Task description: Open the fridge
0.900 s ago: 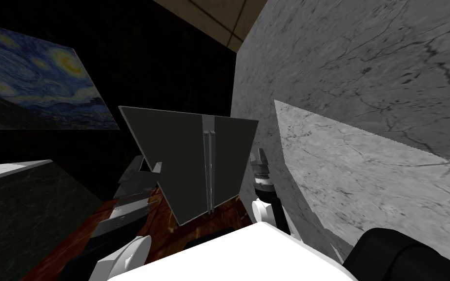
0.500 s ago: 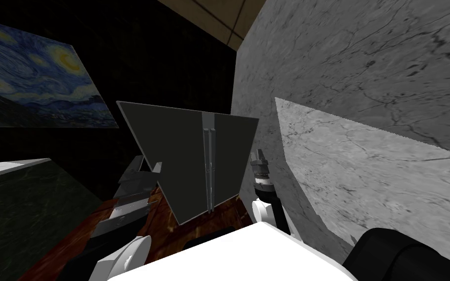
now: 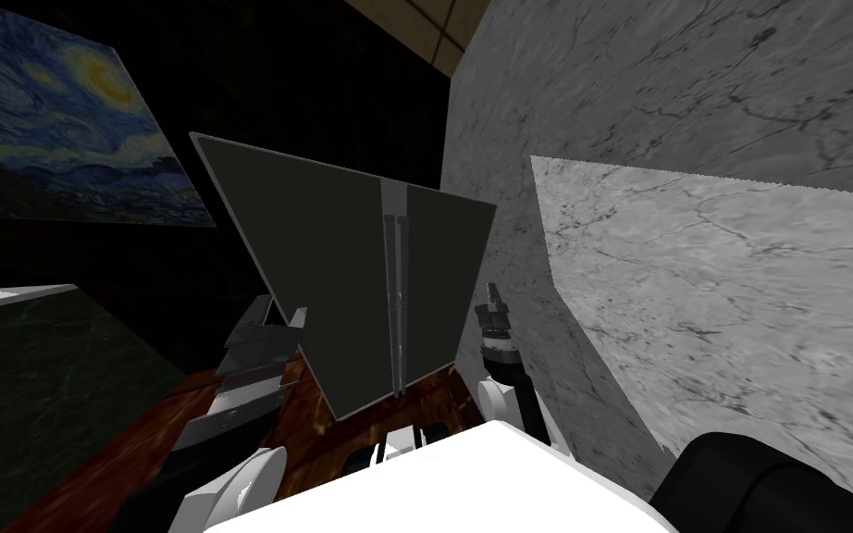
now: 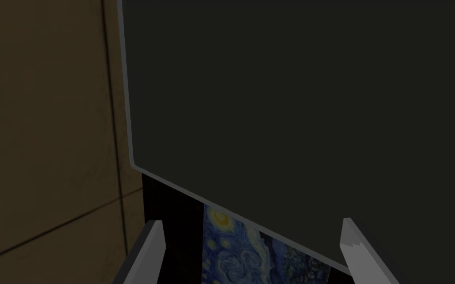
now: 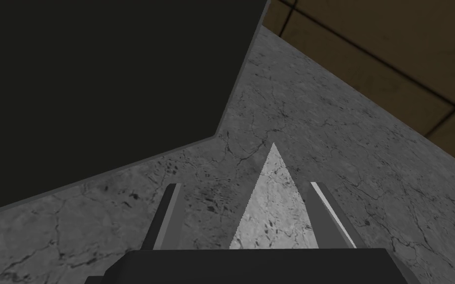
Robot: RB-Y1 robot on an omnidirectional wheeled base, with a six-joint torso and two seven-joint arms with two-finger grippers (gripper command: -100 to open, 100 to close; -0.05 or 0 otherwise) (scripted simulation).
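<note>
Grey blades of the left gripper [image 4: 252, 224] stand apart and empty, just beside the left edge of the fridge [image 3: 341, 278]. The right gripper [image 5: 245, 186], likewise spread and holding nothing, sits in the narrow gap between the fridge's right edge and one marble wall [image 3: 693, 305]. Both dark doors lie flush, with two slim handles [image 3: 396, 296] side by side at the seam. Beyond hangs one painting [image 3: 64, 120].

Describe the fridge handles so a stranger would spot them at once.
Between the grey veined wall and the starry painting stands a dark fridge. Down its middle seam run two thin pale handles, the only light strip on its dark front.
</note>
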